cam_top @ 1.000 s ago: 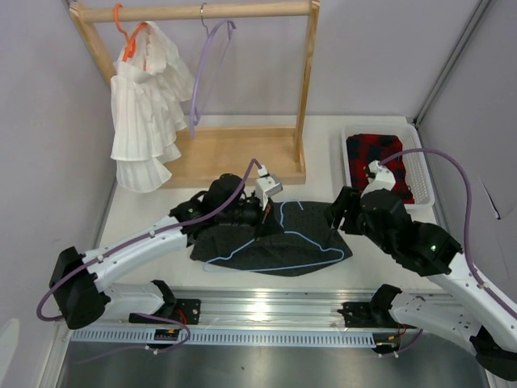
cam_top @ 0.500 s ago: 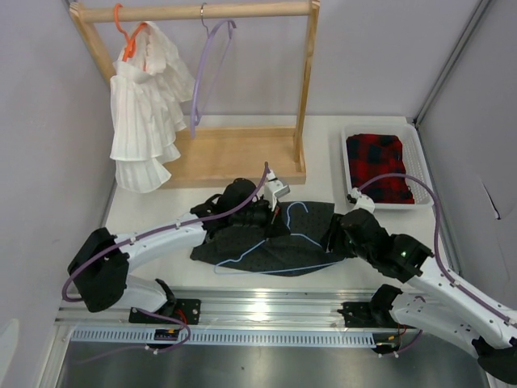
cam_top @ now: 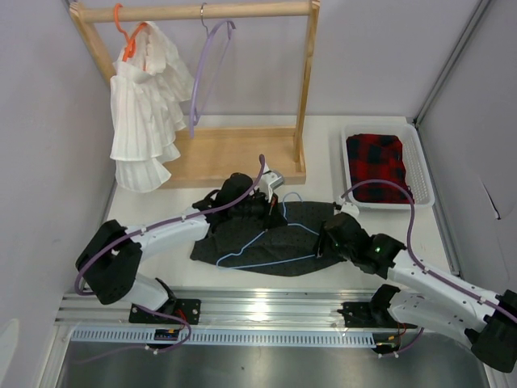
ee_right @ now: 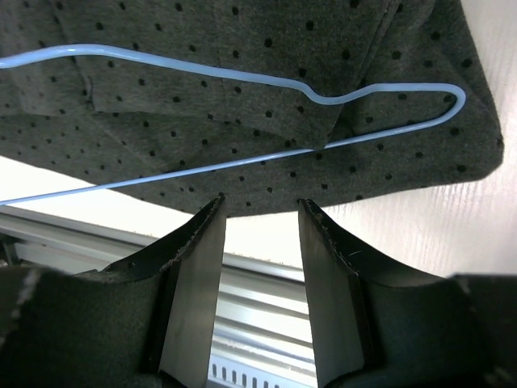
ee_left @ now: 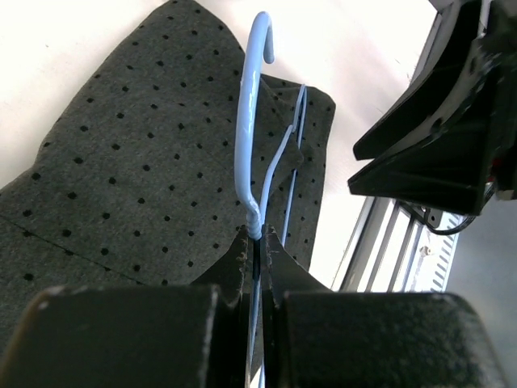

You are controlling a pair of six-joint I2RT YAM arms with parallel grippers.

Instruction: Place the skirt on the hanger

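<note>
Your left pincer (ee_left: pixel 257 242) is clamped tight on the hanger (ee_left: pixel 246 121) at its neck, just above the skirt (ee_left: pixel 145 162), prob. to steady the wire. The skirt lies spread on the tabletop (cam_top: pixel 149 212) w/ the hanger on top. Your right pincer (ee_right: pixel 260 222) hangs at the skirt's near edge, partly open and holding nothing, likely to lift fabric.

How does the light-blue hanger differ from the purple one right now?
The light-blue hanger lies over the skirt on the table; the purple hanger hangs from the wooden rail. The left gripper is shut on the light-blue hanger's neck; nothing holds the purple hanger. Both are thin hangers with a hook.
</note>
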